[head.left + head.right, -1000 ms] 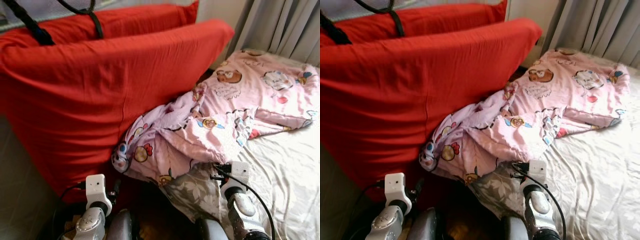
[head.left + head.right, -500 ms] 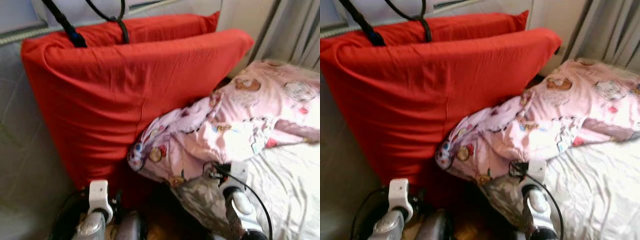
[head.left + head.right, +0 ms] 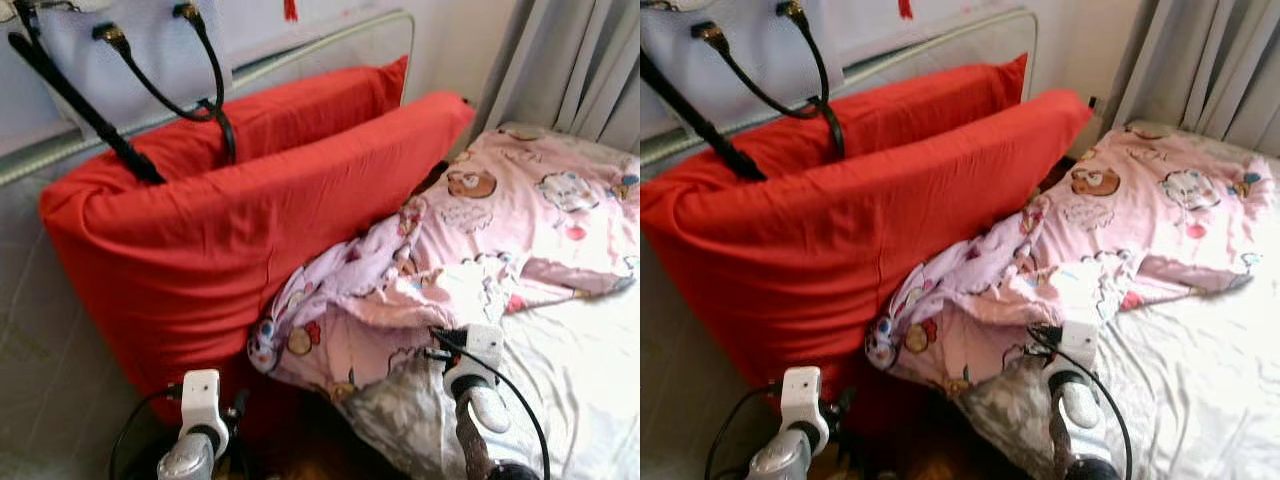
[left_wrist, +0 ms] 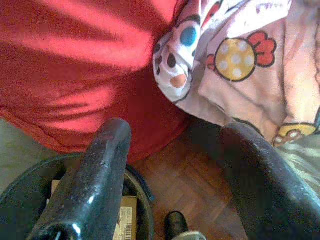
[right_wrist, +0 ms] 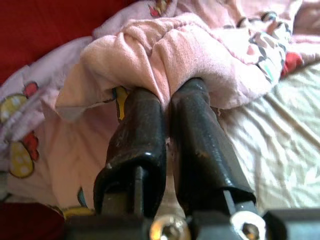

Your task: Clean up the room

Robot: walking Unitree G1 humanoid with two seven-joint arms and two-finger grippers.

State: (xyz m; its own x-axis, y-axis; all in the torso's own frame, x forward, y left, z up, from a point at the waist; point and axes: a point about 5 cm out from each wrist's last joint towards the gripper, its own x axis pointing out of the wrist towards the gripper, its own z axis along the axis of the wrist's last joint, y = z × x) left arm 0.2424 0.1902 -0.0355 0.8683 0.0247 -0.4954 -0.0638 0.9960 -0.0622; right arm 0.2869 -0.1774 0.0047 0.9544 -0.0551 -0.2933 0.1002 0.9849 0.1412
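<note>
The robot's right gripper (image 5: pixel 167 92) pinches a fold of a pink cartoon-print blanket (image 3: pixel 470 270), its two black fingers (image 5: pixel 142 130) pressed together on the cloth. The blanket lies rumpled across a bed covered by a pale sheet (image 3: pixel 580 370), one end bunched against a large red cushion (image 3: pixel 230 240) and hanging off the mattress edge. The cushion leans upright at the bedside, folded double with its back half standing just behind the front, in front of an upright mattress (image 3: pixel 310 50). Black straps (image 3: pixel 150 90) from a pale bag hang over the cushion's top. Grey curtains (image 3: pixel 570 60) close off the far side of the bed.

The left gripper (image 4: pixel 175 165) is held low beside the cushion, its fingers (image 4: pixel 102 175) spread apart and holding nothing. Below it are a wooden floor (image 4: pixel 195 185) and the rim of a dark round bin (image 4: pixel 145 187) with a cardboard box (image 4: pixel 125 215) inside.
</note>
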